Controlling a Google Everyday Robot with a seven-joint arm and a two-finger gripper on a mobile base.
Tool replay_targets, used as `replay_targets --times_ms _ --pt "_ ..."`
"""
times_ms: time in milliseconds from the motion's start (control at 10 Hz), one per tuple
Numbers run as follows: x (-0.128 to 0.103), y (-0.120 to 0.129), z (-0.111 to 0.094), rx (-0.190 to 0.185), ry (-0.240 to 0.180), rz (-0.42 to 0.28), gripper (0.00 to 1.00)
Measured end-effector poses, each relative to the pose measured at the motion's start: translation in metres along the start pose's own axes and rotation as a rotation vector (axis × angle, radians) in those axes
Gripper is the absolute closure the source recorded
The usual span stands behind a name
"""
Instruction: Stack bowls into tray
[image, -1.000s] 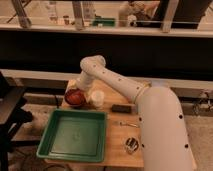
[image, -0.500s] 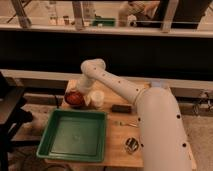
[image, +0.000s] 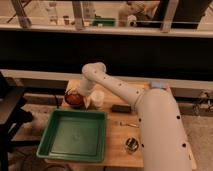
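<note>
A red-orange bowl (image: 74, 99) with a maroon outside sits on the wooden table at the far left, just behind the green tray (image: 75, 135). The tray is large, shallow and has nothing in it. My white arm reaches from the right across the table to the bowl. My gripper (image: 76, 94) is at the bowl, right over its rim. The arm's wrist covers the gripper.
A small white cup (image: 97, 98) stands right of the bowl, close to the arm. A dark flat block (image: 121, 108), a fork (image: 126, 123) and a small metal cup (image: 131, 144) lie right of the tray. A dark chair (image: 10, 112) is at the left.
The arm has moved down a little toward the bowl; the bowl stays in place.
</note>
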Motion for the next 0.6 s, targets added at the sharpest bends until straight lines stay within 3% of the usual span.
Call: replay_targets --times_ms 600 --pt "-0.0027 -0.0016 0.0029 -0.002 0.017 -0.071 0.20"
